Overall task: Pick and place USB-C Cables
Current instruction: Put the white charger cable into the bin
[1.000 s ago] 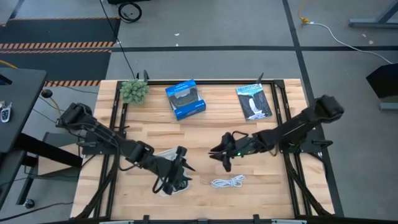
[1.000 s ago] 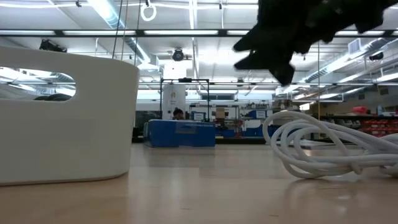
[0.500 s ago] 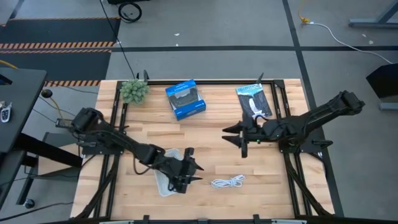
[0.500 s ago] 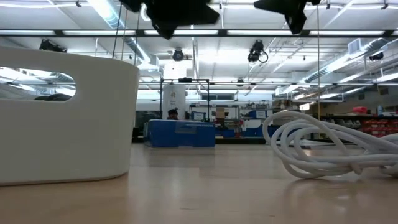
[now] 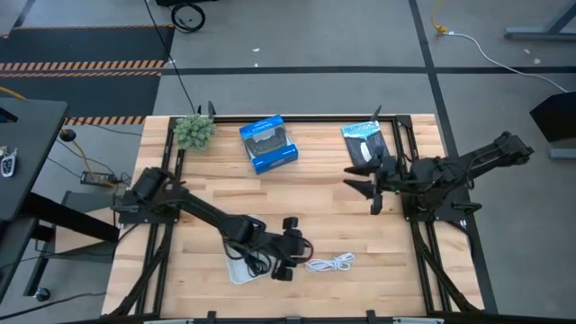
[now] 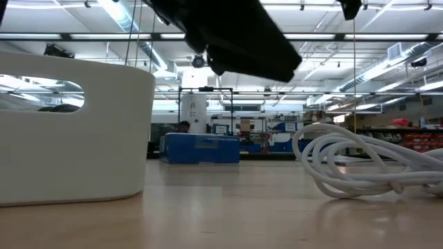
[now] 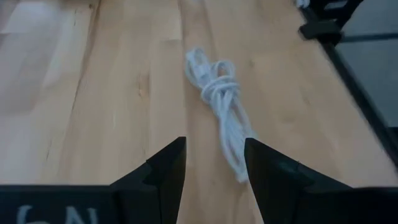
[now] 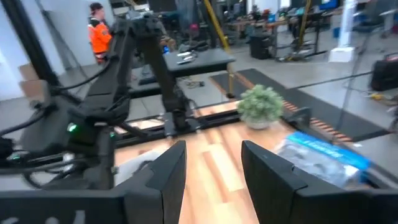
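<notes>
- The left claw [image 7: 211,171] hangs open and empty above the counter [image 5: 297,189].
- The white USB-C cable [image 7: 221,102] lies bundled just ahead of it, beside the white bin [image 6: 69,131].
- The right claw [image 5: 373,184], open, waits well apart.
- Risk: fingers may snag one loop, unravelling the bundle.

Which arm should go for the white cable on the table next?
Left. Its open pincer sits right beside the white cable, which lies just ahead of its fingers. The right pincer is up near the packaged item, farther off.
</notes>
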You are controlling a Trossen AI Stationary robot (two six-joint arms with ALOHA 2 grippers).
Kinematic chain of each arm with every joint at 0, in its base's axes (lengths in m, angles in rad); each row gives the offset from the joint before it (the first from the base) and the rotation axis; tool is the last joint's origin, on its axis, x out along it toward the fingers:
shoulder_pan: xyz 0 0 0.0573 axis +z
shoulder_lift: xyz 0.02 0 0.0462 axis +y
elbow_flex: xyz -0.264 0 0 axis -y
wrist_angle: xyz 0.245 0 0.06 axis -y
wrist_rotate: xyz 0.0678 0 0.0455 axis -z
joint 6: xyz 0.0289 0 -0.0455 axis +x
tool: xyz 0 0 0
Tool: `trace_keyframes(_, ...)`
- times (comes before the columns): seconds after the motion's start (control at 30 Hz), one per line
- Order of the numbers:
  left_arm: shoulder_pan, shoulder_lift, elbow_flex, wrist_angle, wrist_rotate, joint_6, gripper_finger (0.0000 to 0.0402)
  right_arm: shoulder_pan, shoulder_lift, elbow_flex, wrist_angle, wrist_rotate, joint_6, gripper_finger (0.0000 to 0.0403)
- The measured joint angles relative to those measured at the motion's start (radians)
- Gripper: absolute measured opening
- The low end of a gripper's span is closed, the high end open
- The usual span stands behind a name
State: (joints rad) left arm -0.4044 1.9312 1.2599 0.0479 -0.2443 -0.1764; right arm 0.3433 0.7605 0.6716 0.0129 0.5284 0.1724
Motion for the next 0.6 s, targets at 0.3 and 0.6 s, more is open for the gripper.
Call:
trace_keyframes(0.3, 0.039, 0.07, 0.06, -0.016, 0.008, -0.002, 0.0187, 0.008, -0.089, 0.0, -0.044, 0.03, -0.091, 0.0161)
trace_keyframes(0.6, 0.061, 0.141, 0.064, 0.09, 0.121, -0.09, 0.0258, 0.008, -0.091, 0.0, -0.078, 0.03, -0.098, 0.016)
